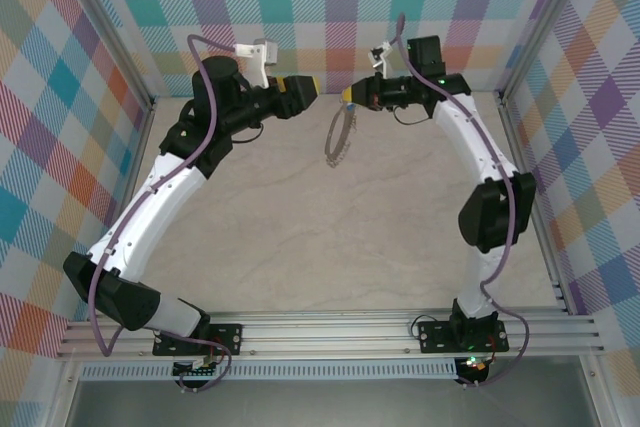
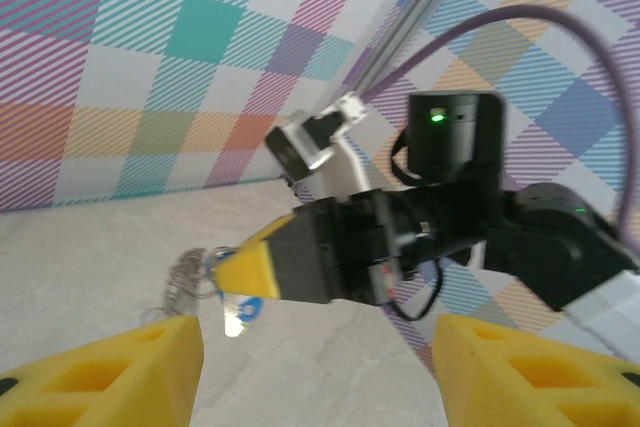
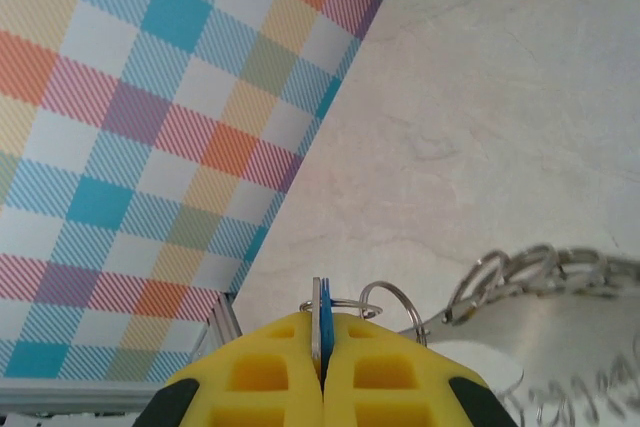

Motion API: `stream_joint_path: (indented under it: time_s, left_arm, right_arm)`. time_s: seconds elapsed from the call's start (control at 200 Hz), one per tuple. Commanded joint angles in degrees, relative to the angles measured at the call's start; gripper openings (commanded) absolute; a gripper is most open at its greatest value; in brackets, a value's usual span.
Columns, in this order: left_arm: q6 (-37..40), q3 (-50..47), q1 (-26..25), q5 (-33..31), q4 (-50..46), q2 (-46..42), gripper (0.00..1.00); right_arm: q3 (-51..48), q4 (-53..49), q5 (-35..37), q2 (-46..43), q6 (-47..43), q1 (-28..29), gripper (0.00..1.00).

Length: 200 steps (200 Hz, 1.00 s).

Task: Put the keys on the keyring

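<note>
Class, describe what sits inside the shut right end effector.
A thin blue-and-silver edge of the key sticks out of the shut right end effector, keyring loops beside it. Its yellow fingers cover the rest.

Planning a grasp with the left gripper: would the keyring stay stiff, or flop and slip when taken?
The keyring looks like thin wire, so probably light and slightly springy. Its small loops seem loosely threaded, so they would likely swing. Smooth metal might slip between the broad fingers of the left gripper.

Lower centre: key (image 3: 320, 299) mostly buried between right gripper (image 3: 322, 332) fingers; keyring (image 3: 540, 272) cut off at right edge.
</note>
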Motion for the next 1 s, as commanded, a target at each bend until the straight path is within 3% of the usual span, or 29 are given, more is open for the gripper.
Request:
stream_joint_path:
  time_s: [0.0,0.16,0.595,0.995]
  left_arm:
    - [-1.1,-1.0,0.7,-1.4,1.2,-2.3,0.62]
    - [-2.8,-3.5,0.7,-1.8,2.5,-3.6,0.62]
    - [-7.2,-11.5,0.7,-2.0,6.3,-8.0,0.63]
    - [-7.4,-14.1,0.7,-1.9,5.6,-8.9,0.63]
  right_arm:
    - [1.9,4.7,-2.2,1.3,2.2,0.7,0.00]
    - [-8.3,9.0,-0.8,0.9,2.8,1.4,0.00]
    - [-49.7,22.3,4.3,-13.5,5.9,2.3,0.00]
    - [-61.3,25.5,5.7,-17.0,6.8,3.0,0.00]
